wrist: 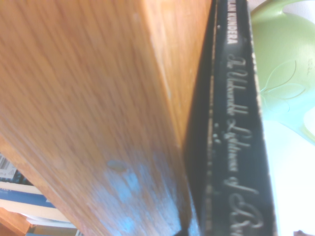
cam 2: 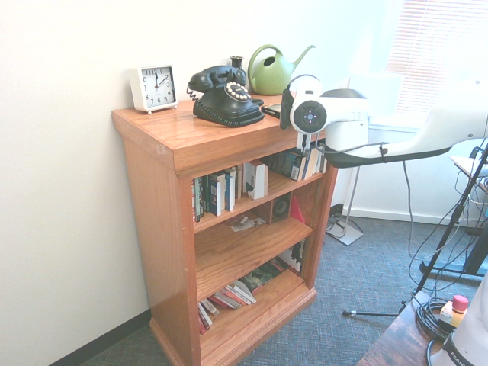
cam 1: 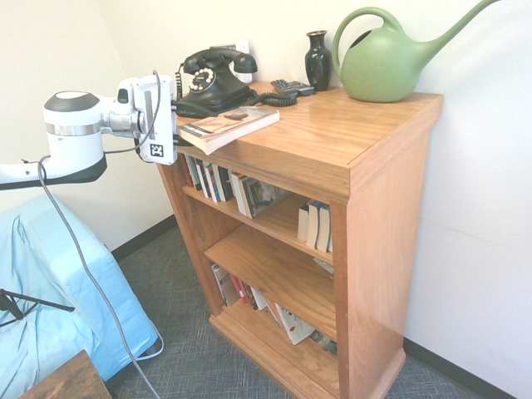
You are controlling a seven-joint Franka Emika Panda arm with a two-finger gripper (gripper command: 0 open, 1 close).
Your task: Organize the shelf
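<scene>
- Shelf (cam 1: 349, 166) in the first exterior view: a warm orange-brown bookcase against the white wall, near a corner, with three open tiers, the top and bottom ones holding rows of books.
- On its thick top board sit a black rotary phone (cam 1: 214, 79), a dark vase (cam 1: 317, 60), a green watering can (cam 1: 391, 58) and a paperback book (cam 1: 229, 126) lying flat, its near end jutting over the front corner.
- The white arm comes in from the picture's left, roughly level; the gripper (cam 1: 172, 116) is at that corner of the top board, right by the overhanging end of the book. Its fingers are at the book's edge, spread, though I cannot tell whether they are closing.
- Second exterior view: the shelf (cam 2: 152, 137) stands at left-centre; a white alarm clock (cam 2: 153, 88) sits at the far end of the top. The gripper (cam 2: 293, 114) meets the opposite end of the board, and the finger gap is hidden here.
- Wrist view: the wooden board edge (wrist: 98, 108) fills most of the picture, with the book's dark spine (wrist: 236, 123) lying along it.
</scene>
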